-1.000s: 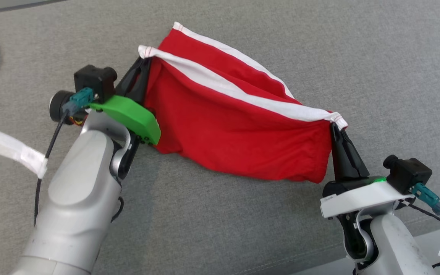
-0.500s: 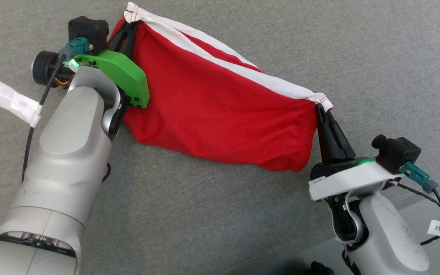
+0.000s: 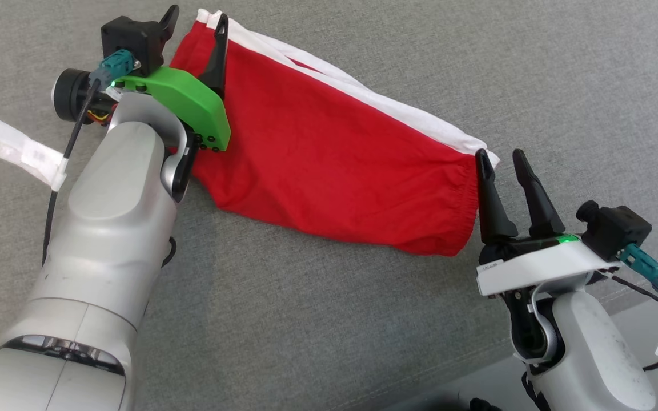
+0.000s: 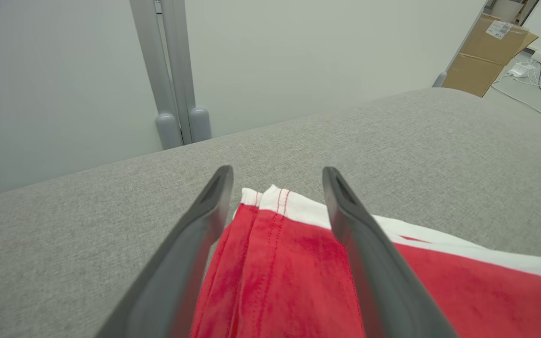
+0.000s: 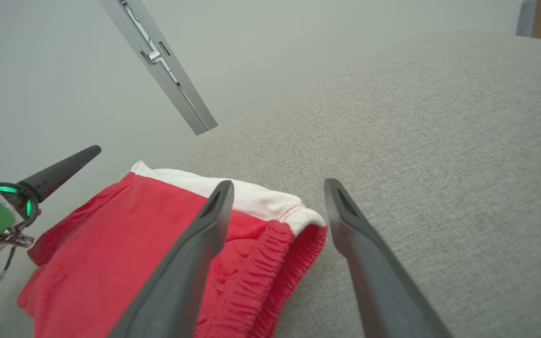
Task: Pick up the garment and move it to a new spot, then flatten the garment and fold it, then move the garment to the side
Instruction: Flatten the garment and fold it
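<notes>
Left gripper (image 3: 196,17): two long dark fingers are spread wide apart, with nothing clamped between them. It is seen at the upper left of the head view, on a pale forearm fitted with a green plastic bracket (image 3: 192,105). A white paper tag (image 3: 9,145) is wrapped around the black cable just left of that arm. In the left wrist view, a corner of the red cloth garment (image 4: 289,272), edged with a white band, is seen lying between and beneath the parted fingers (image 4: 183,263). Whether either finger touches the cloth cannot be told.

Garment (image 3: 329,148): it is laid on the grey woven upholstered surface (image 3: 317,319) as a long strip slanting from upper left to lower right. The white band runs along the far edge, and two layers of it are visible near the left end. The near edge is gathered and wrinkled toward the right end. The cloth is gripped by neither claw.

Right gripper (image 3: 500,155): its fingers are likewise parted and empty. It is placed at the garment's right end, with one finger just against the gathered hem and white corner and the other over bare grey fabric. A white plastic bracket (image 3: 534,268) is mounted on its wrist. In the right wrist view the white corner is seen beneath the gap, nearer the right-hand finger.
</notes>
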Available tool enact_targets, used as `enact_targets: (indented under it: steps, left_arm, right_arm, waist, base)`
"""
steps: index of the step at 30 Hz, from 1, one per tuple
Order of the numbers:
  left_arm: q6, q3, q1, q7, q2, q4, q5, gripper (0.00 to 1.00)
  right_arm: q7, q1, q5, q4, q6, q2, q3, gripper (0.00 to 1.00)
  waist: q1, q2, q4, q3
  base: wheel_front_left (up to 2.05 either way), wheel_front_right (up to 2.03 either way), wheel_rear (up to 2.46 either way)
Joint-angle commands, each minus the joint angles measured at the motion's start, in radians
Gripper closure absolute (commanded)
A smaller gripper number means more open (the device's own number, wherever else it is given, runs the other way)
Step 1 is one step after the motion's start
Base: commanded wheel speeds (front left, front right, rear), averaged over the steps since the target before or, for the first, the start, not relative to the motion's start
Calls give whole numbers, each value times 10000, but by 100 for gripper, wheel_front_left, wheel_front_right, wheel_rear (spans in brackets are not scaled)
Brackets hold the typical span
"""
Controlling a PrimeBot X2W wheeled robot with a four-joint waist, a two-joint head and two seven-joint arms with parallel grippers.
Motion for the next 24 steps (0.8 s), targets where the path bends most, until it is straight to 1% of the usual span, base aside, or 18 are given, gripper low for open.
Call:
enact_targets:
  steps: [1,5,8,12,19,21,24]
  left_arm:
    - [-31,53,246,-80,-41,-149,-49,0]
    - [-75,52,867,-62,-74,-555,-168,0]
    - [-111,-174,1199,92,-96,-320,-255,0]
    - [-132,-334,1500,605,-118,94,-407,0]
    - [205,-264,1407,1364,-73,859,-613,0]
    - [249,-219,1323,1630,-61,1100,-709,0]
    - [193,-176,1240,1935,-46,1362,-860,0]
  right_arm:
    - [-34,232,-198,-98,-14,-15,-171,0]
    - [-34,733,-817,-208,-14,-16,-731,0]
    - [-34,1071,-1326,-298,-14,-13,-1104,0]
    - [-34,1396,-1928,-476,-14,-15,-1457,0]
    - [-34,1519,-2256,-1069,-14,-15,-1647,0]
    - [-34,1496,-2230,-1192,-14,-13,-1610,0]
    - [-34,1520,-2196,-1367,-14,-16,-1593,0]
  waist:
    - [0,-1,249,-260]
    - [0,-1,586,-669]
    - [0,-1,808,-973]
    - [0,-1,983,-1229]
    - [0,-1,834,-1102]
    - [0,-1,745,-1017]
    - [0,-1,633,-933]
  base:
    - [0,0,0]
    - [0,0,0]
    - [0,0,0]
    - [0,0,0]
    - [0,0,0]
    - [0,0,0]
    - [0,0,0]
